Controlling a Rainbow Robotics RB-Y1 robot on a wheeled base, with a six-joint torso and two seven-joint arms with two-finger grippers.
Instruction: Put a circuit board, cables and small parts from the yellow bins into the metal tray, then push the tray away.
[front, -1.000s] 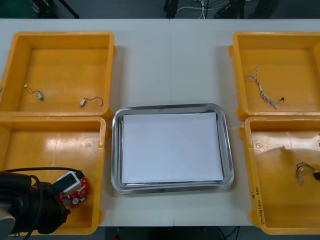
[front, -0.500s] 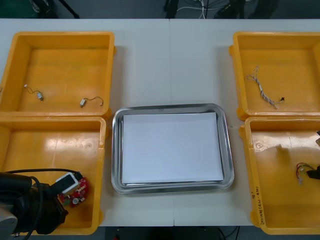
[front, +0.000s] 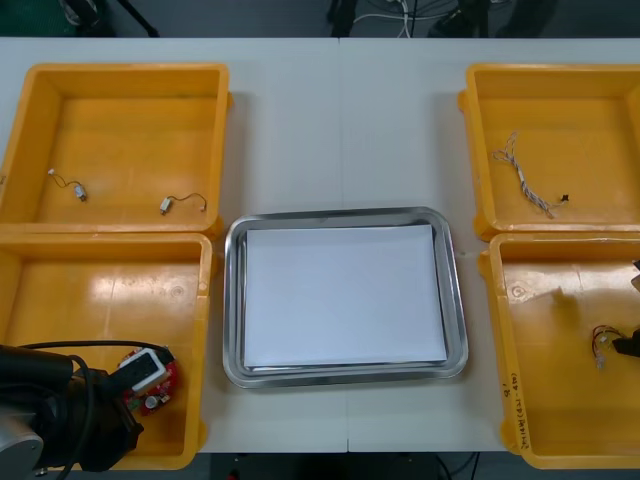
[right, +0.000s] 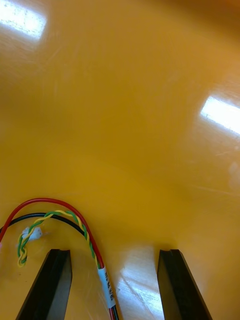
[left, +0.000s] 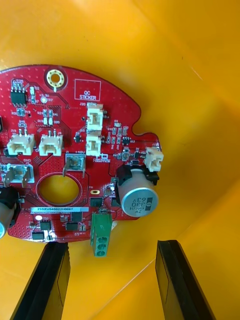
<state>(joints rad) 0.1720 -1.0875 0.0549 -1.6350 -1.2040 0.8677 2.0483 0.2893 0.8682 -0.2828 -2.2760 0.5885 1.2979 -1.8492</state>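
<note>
A round red circuit board (front: 152, 384) (left: 75, 150) lies in the near left yellow bin (front: 100, 290). My left gripper (left: 112, 280) hangs open just above the board's edge, a green connector between its fingers; its arm (front: 60, 415) covers the bin's front corner. In the near right yellow bin (front: 550, 400) lies a red and yellow cable (front: 600, 346) (right: 75, 225). My right gripper (front: 629, 345) (right: 114, 285) is open over it, the cable's loop running between the fingers. The metal tray (front: 232, 300) sits between the bins, white inside.
The far left bin (front: 120, 75) holds two small metal parts (front: 70, 185) (front: 180, 203) with thin wires. A twisted blue and white cable (front: 525, 180) lies in the far right bin (front: 550, 75). Bare table lies beyond the tray.
My left arm has sunk slightly toward the table's front edge over the board. The right gripper has edged a little further into the near right bin toward the cable.
</note>
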